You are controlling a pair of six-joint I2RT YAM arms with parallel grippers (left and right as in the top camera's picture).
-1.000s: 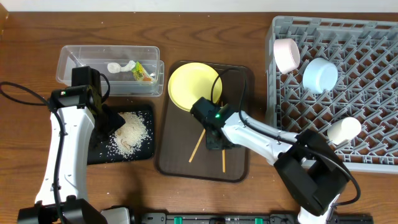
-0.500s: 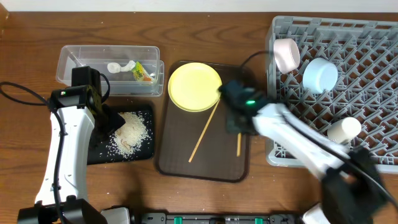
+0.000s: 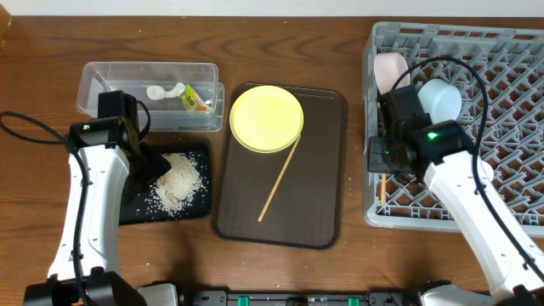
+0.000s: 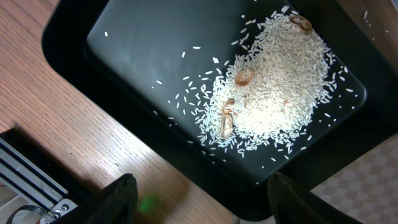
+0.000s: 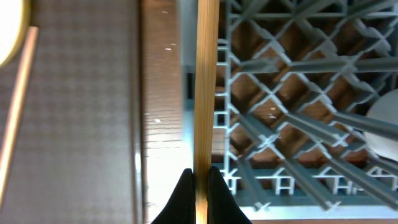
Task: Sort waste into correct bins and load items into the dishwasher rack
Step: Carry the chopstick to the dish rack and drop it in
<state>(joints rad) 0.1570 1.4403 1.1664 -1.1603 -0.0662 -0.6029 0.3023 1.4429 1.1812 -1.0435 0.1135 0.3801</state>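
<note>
My right gripper [image 5: 200, 179] is shut on a wooden chopstick [image 5: 207, 81] and holds it over the left edge of the grey dishwasher rack [image 3: 510, 127]; the stick's tip shows in the overhead view [image 3: 383, 187]. A second chopstick [image 3: 280, 182] lies on the brown tray, its top against the yellow plate [image 3: 265, 117]. The pinkish bowl [image 3: 391, 71] and the light blue bowl [image 3: 438, 100] stand in the rack. My left gripper [image 4: 205, 205] is open over the black tray [image 4: 130, 43] with the rice pile [image 4: 273, 93]. The clear tub [image 3: 110, 85] holds the printed wrapper [image 3: 197, 99] and the white scrap [image 3: 163, 91].
The dark brown serving tray [image 3: 323, 161] lies between the black tray and the rack. A few brownish bits [image 4: 227, 122] lie in the rice. The right arm hides the rack's lower middle, and the white cup is partly in sight.
My right gripper has lifted one chopstick off the brown tray and carried it right to the rack's left edge. The plate now lies flat. The left arm has not moved.
</note>
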